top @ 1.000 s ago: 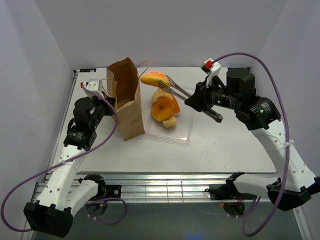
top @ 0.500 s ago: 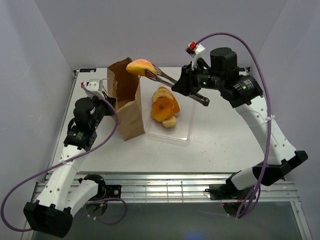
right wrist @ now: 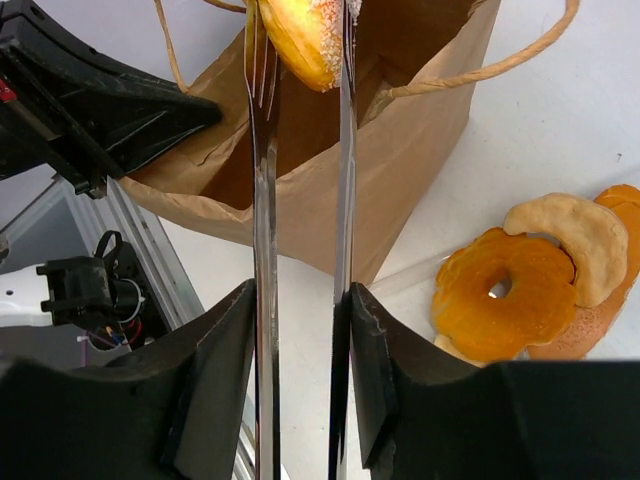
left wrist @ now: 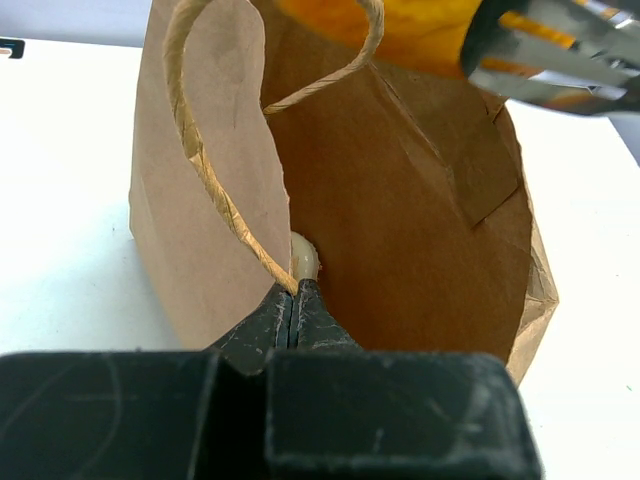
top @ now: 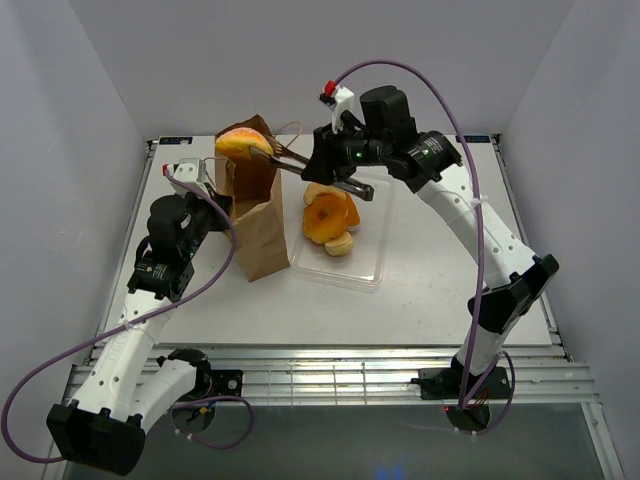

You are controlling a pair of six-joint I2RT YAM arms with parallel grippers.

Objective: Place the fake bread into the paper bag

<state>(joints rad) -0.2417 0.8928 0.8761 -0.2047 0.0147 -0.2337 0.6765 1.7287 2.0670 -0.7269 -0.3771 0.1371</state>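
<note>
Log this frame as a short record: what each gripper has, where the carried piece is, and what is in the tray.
left gripper: shut on the rim of the paper bag
right gripper: holding tongs
tongs hold: sugared bun, above the bag's open mouth, not yet inside
tray: ring doughnut and other pastries
bag: upright, left of the tray
</note>
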